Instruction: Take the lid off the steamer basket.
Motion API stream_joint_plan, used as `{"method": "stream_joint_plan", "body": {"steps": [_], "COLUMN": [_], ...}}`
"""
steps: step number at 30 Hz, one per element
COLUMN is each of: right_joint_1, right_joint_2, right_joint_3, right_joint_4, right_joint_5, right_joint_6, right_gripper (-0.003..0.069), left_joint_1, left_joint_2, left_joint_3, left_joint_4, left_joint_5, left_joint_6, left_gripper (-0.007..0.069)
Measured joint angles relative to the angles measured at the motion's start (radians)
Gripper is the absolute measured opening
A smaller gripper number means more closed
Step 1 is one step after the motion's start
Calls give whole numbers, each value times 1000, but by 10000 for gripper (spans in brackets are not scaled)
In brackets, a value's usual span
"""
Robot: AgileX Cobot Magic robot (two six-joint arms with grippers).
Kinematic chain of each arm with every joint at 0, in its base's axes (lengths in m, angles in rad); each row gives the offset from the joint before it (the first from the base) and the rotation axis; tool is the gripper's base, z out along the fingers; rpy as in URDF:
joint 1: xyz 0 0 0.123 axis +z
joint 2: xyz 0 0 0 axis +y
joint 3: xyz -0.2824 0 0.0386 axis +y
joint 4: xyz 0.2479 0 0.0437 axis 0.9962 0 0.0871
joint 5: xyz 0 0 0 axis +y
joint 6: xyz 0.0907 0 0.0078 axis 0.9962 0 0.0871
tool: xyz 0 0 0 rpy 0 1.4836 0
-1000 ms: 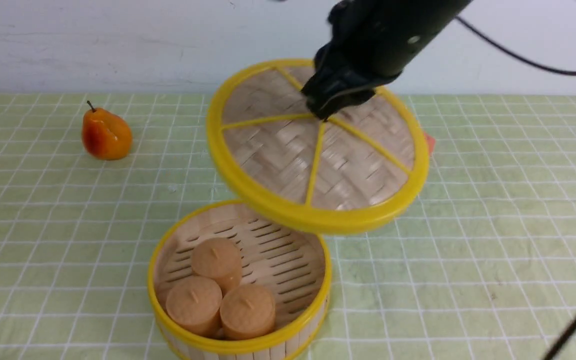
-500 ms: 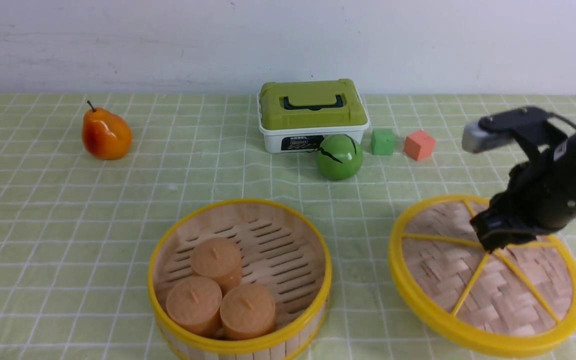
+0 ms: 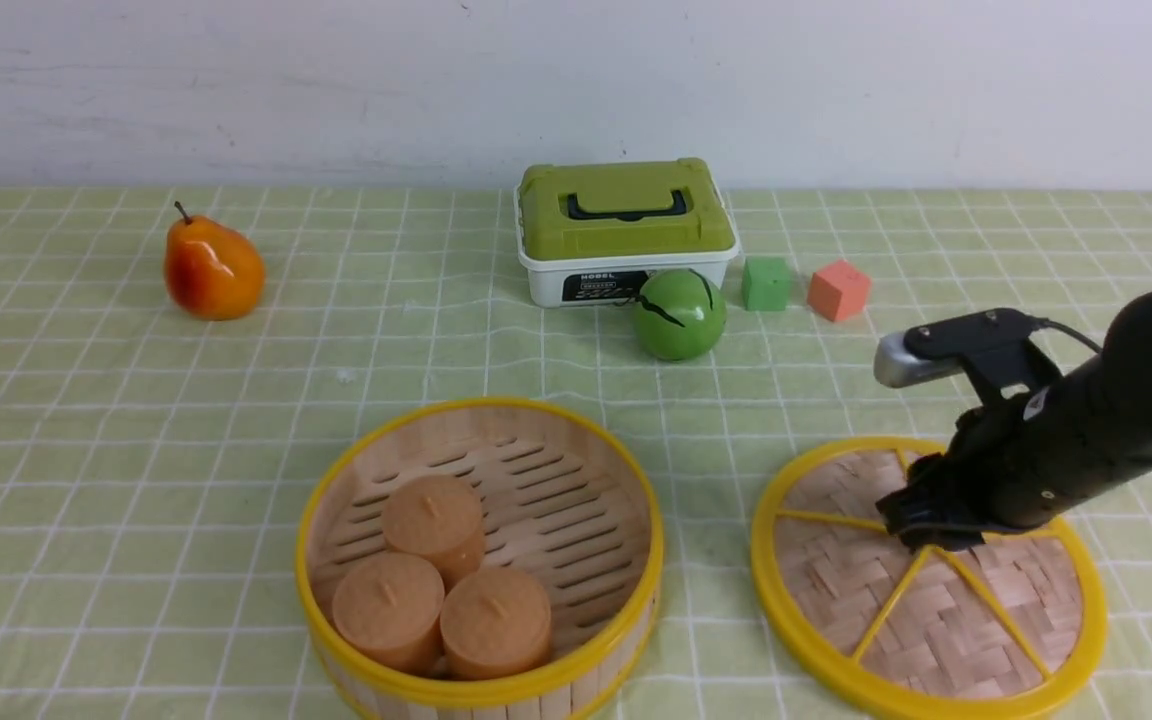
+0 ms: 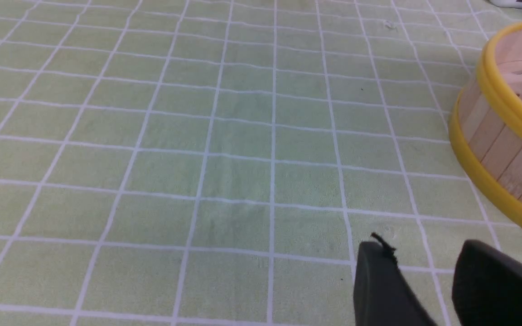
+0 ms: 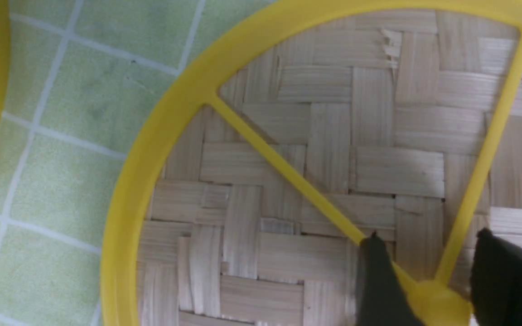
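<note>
Front view shows the lid (image 3: 921,620) lying on the table (image 3: 136,520), well to the right of the open basket (image 3: 481,685). Over its centre, the right claw (image 3: 936,540) stands open around the knob (image 5: 440,305); the left claw (image 4: 424,285) is open, holding nothing.

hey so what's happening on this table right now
The robot's right end effector has its jaws apart around the central knob of the woven lid, which lies flat on the table to the right of the steamer basket. The basket is uncovered, with three brown buns inside. The lid is off.
</note>
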Motion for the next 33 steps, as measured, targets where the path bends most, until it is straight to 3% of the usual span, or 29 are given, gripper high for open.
{"method": "stream_joint_plan", "body": {"steps": [3, 7, 9, 11, 12, 15, 18, 25, 33], "right_joint_1": [0, 0, 0, 0, 0, 0, 0, 0, 0], "right_joint_2": [-35, -152, -276, -435, -447, -659, -806, -1084, -1187], "right_joint_3": [-30, -44, -48, -48, -48, -48, -43, 87, 272], "right_joint_4": [12, 33, 45, 45, 45, 45, 45, 45, 30], "right_joint_5": [80, 129, 151, 183, 185, 257, 328, 357, 350], "right_joint_6": [1, 1, 1, 0, 0, -2, -12, -15, -15], "right_gripper": [442, 483, 460, 363, 353, 151, 18, -25, -23], "left_joint_1": [0, 0, 0, 0, 0, 0, 0, 0, 0], "left_joint_2": [0, 0, 0, 0, 0, 0, 0, 0, 0], "left_joint_3": [0, 0, 0, 0, 0, 0, 0, 0, 0], "left_joint_4": [0, 0, 0, 0, 0, 0, 0, 0, 0], "left_joint_5": [0, 0, 0, 0, 0, 0, 0, 0, 0], "left_joint_6": [0, 0, 0, 0, 0, 0, 0, 0, 0], "left_gripper": [239, 239, 239, 239, 239, 239, 239, 239, 239]}}
